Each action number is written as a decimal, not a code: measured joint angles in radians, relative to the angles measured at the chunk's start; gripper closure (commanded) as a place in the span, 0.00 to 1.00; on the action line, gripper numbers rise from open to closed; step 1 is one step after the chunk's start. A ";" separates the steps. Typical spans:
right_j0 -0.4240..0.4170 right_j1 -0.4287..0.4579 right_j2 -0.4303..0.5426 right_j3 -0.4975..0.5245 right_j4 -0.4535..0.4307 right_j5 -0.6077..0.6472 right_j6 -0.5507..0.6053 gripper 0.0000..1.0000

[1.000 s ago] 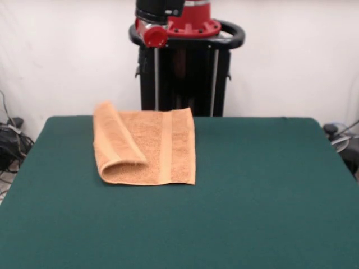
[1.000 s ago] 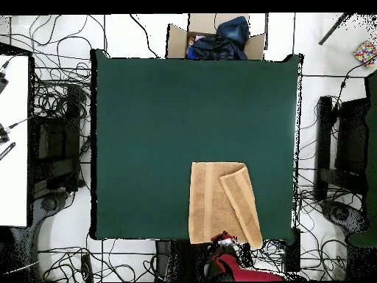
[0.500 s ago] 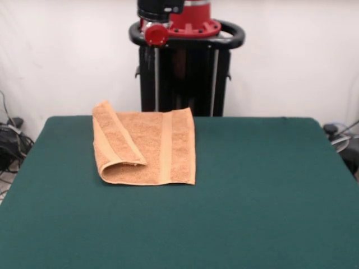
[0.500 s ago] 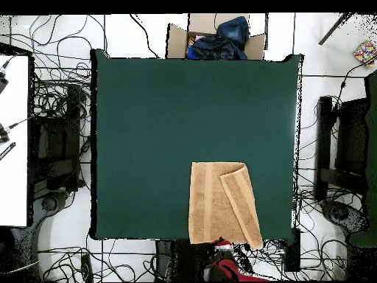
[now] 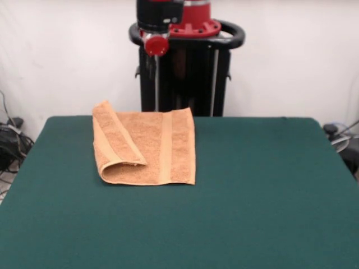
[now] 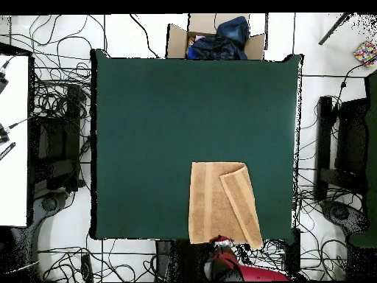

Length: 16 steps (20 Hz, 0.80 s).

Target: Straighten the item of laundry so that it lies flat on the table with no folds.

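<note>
The item of laundry [image 5: 162, 147] is an orange-tan towel lying at the far left part of the table [image 5: 235, 202], close to the edge by the pedestal. Its left side is folded over itself in a long diagonal flap [image 5: 115, 140] with a rounded fold at the near end. In the overhead view the towel [image 6: 211, 203] sits at the table's [image 6: 162, 118] bottom edge, right of centre, with the flap [image 6: 241, 203] along its right side. Only red and black arm parts [image 5: 160, 22] show above the pedestal; the gripper itself shows against the pedestal in the front view and at the table's bottom edge by the towel in the overhead view.
A cardboard box with dark clothes [image 6: 215, 40] stands off the table's top edge in the overhead view. Cables cover the floor around the table, and a white bench [image 6: 13, 140] stands at the left.
The red arm joint above the pedestal has shifted slightly. The towel has not moved.
</note>
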 measured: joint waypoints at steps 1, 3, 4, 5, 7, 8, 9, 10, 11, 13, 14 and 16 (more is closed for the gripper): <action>0.009 0.024 -0.001 -0.012 0.000 -0.001 0.000 0.00; 0.037 0.097 -0.011 -0.048 -0.001 -0.015 0.000 0.00; 0.042 0.112 -0.015 -0.055 -0.002 -0.020 0.000 0.00; 0.050 0.141 -0.024 -0.068 -0.004 -0.034 0.000 0.00; 0.064 0.190 -0.040 -0.090 -0.008 -0.064 0.000 0.00; 0.067 0.209 -0.048 -0.098 -0.011 -0.079 0.000 0.00; 0.070 0.227 -0.056 -0.106 -0.014 -0.095 0.000 0.00; 0.070 0.250 -0.066 -0.116 -0.018 -0.116 0.000 0.00; 0.070 0.260 -0.071 -0.121 -0.021 -0.126 0.000 0.00; 0.071 0.303 -0.094 -0.142 -0.031 -0.166 0.000 0.00; 0.072 0.320 -0.104 -0.152 -0.034 -0.181 0.000 0.00; 0.074 0.347 -0.121 -0.166 -0.037 -0.202 0.000 0.00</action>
